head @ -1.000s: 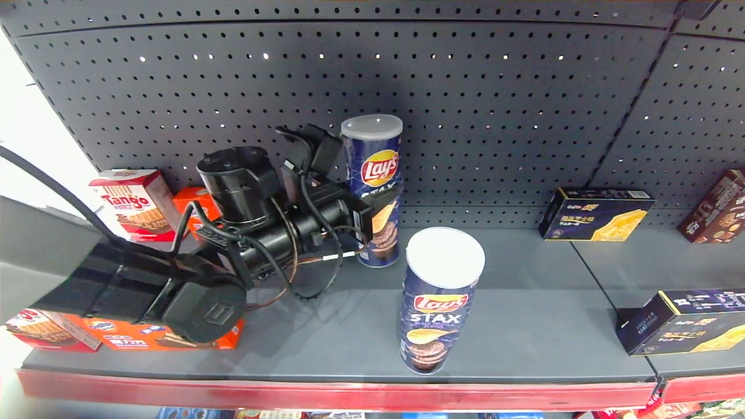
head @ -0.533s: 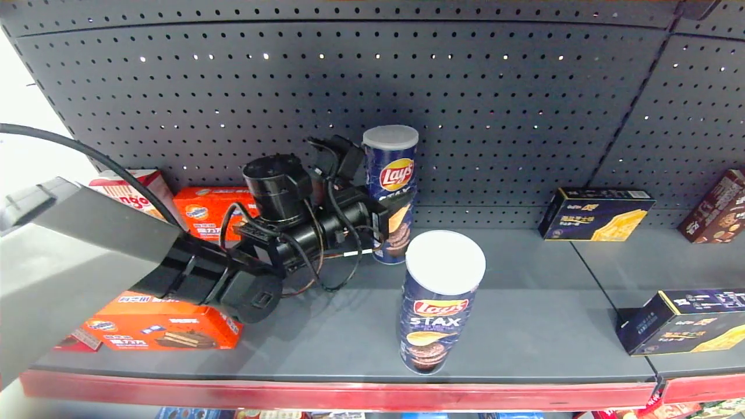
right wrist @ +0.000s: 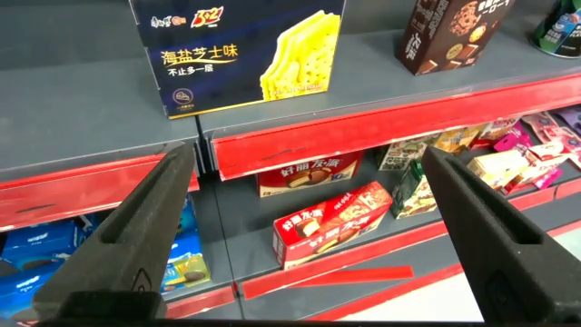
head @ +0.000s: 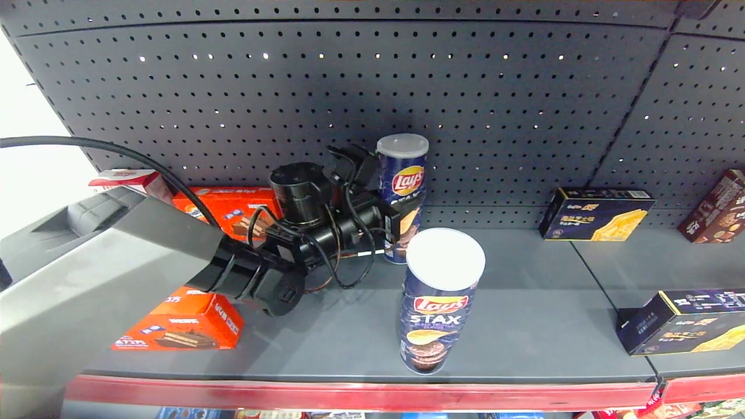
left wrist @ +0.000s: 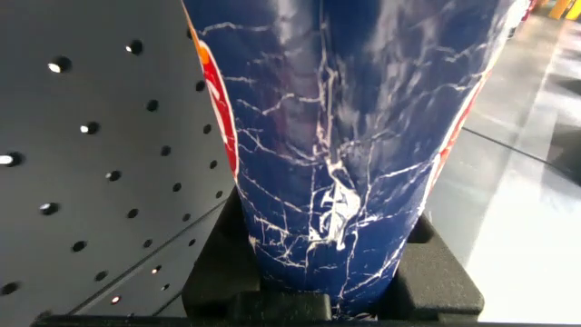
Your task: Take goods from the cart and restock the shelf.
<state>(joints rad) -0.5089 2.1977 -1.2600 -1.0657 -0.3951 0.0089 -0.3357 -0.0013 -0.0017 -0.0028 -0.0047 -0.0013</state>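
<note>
1. The held chip can point(head: 401, 192) is upright at the back of the shelf point(head: 524, 326), close to the pegboard wall point(head: 495, 116). From the head view I cannot tell whether its base touches the shelf.
2. My left claw point(head: 391, 226) is clamped on the lower half of that can, coming in from the left. In the left wrist view the blue marbled can point(left wrist: 336, 136) sits between the black pads point(left wrist: 436, 282), which press on both sides.
3. A second chip can point(head: 439, 302) of the same kind stands upright nearer the shelf's front edge. It is just in front of the held one and slightly to its right, and the two are apart.
4. My right claw point(right wrist: 309, 177) hangs with its fingers point(right wrist: 127, 245) spread wide and nothing between them. It faces the red front rail point(right wrist: 363, 123) of a shelf.
5. Left of the held can, an orange box point(head: 215, 203) stands at the back and another orange box point(head: 192, 320) lies near the front. A red and white wafer box point(head: 131, 177) is at the far left.
6. To the right, a dark blue cracker box point(head: 593, 214) leans at the back and a second dark blue box point(head: 681, 323) lies near the front. A brown box point(head: 716, 206) sits at the far right.
7. Below the rail, the right wrist view shows a red box point(right wrist: 331, 222) among goods on a lower shelf.
</note>
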